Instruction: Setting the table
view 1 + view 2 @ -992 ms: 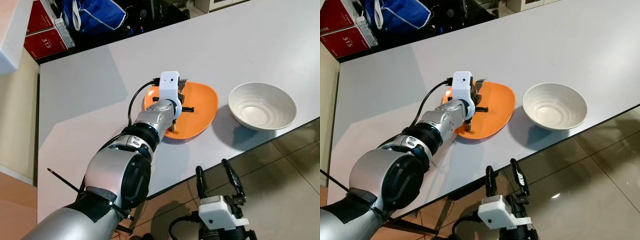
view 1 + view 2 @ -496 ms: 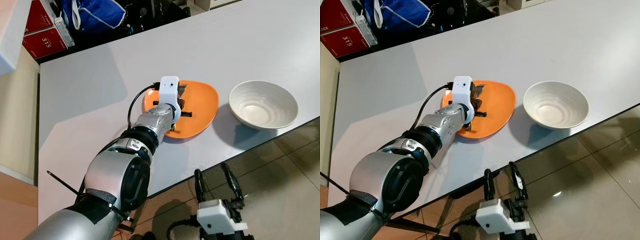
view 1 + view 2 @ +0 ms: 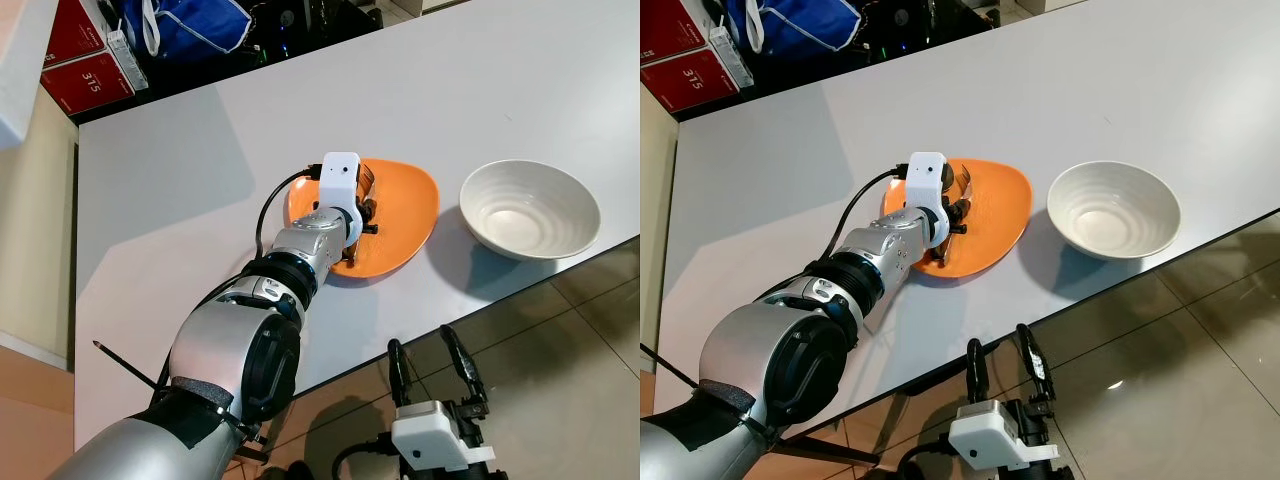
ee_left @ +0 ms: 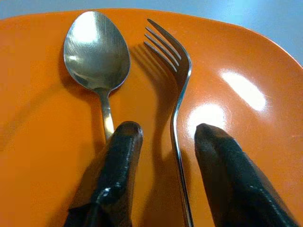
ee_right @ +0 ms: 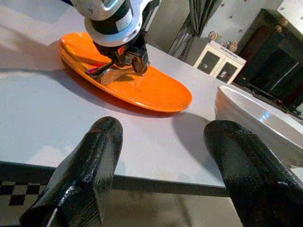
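**Two utensils on orange plate, left gripper spread over fork**

Two pieces of cutlery lie on the glossy orange rounded-square plate (image 3: 400,215): a shiny steel spoon (image 4: 97,52) and a steel four-tined fork (image 4: 176,80), side by side, both pointing away from the wrist. The left wrist view shows this clearly; from the head views the left arm's white camera block hides most of them. Left gripper (image 4: 163,142) is released, fingers (image 4: 116,165) spread low over the plate. The fork handle runs between the two fingers, not pinched. One fingertip sits at the spoon handle; contact cannot be told.

Plate rests on the pale grey tabletop (image 3: 180,180), near the front edge. Just beside it, apart, stands a white ribbed ceramic bowl (image 3: 528,208), nothing inside it.

Right gripper (image 5: 163,137) hangs below the table edge over glossy brown floor tiles (image 3: 580,350), fingers wide apart, holding nothing. Its wrist view looks across the tabletop at the plate's side, the left gripper on it, and the bowl rim (image 5: 255,118).

Beyond the far table edge: red cardboard boxes (image 3: 85,65), one printed "315", and a blue fabric bag (image 3: 195,25).
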Available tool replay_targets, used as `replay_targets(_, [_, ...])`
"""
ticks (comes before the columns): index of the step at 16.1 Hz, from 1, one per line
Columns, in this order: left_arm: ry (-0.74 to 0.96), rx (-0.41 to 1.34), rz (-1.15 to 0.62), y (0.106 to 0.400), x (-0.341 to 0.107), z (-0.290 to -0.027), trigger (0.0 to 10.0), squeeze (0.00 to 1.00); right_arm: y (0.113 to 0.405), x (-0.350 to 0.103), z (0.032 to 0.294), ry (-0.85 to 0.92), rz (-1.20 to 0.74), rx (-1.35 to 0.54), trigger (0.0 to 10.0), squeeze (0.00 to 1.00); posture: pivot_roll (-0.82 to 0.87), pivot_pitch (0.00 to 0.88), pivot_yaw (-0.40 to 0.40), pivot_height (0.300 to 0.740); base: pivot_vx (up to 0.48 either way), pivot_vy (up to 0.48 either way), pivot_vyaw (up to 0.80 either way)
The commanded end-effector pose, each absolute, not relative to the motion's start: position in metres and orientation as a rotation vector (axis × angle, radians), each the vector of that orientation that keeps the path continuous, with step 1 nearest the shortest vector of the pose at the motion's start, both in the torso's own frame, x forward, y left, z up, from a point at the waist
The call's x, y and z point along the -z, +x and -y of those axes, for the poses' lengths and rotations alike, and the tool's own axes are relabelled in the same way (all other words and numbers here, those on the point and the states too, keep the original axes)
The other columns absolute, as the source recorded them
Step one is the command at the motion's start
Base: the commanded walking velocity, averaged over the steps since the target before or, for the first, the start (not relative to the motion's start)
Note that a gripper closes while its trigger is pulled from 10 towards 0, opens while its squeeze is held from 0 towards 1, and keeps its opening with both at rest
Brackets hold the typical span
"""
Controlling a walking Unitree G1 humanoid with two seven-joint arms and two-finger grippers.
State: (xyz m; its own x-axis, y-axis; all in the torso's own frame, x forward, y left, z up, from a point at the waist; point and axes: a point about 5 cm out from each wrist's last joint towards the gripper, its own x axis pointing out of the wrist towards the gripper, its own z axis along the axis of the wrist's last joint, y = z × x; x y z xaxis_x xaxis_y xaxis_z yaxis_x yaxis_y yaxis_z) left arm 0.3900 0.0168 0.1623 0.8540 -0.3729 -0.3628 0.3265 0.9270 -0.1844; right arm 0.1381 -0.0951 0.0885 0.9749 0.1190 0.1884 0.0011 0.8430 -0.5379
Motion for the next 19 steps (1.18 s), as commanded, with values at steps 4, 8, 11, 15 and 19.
replay_targets(4, [-0.136,0.376,-0.346,0.397,-0.185,-0.015,10.0,0.00,0.141,-0.090,0.090,-0.545,0.231,-0.077,10.0,0.00,-0.26,0.134,0.154,0.740,0.000,0.000,0.00])
replay_targets(8, [-0.189,0.369,-0.300,0.404,-0.206,-0.021,10.0,0.00,0.150,-0.090,0.090,-0.542,0.248,-0.107,10.0,0.00,-0.22,0.111,0.125,0.740,0.000,0.000,0.00])
replay_targets(11, [-0.201,0.362,-0.288,0.407,-0.208,-0.028,10.0,0.00,0.154,-0.088,0.089,-0.514,0.233,-0.099,10.0,0.00,-0.17,0.098,0.104,0.740,0.000,0.000,0.00])
replay_targets(15, [-0.242,0.339,-0.166,0.416,-0.228,-0.054,10.0,0.00,0.162,-0.082,0.088,-0.453,0.193,-0.121,10.0,0.00,-0.10,0.075,0.061,0.740,0.000,0.000,0.00])
replay_targets(19, [-0.184,0.294,-0.029,0.421,-0.242,-0.089,10.0,0.00,0.168,-0.071,0.089,-0.355,0.114,-0.140,10.0,0.00,-0.02,0.045,0.007,0.740,0.000,0.000,0.00])
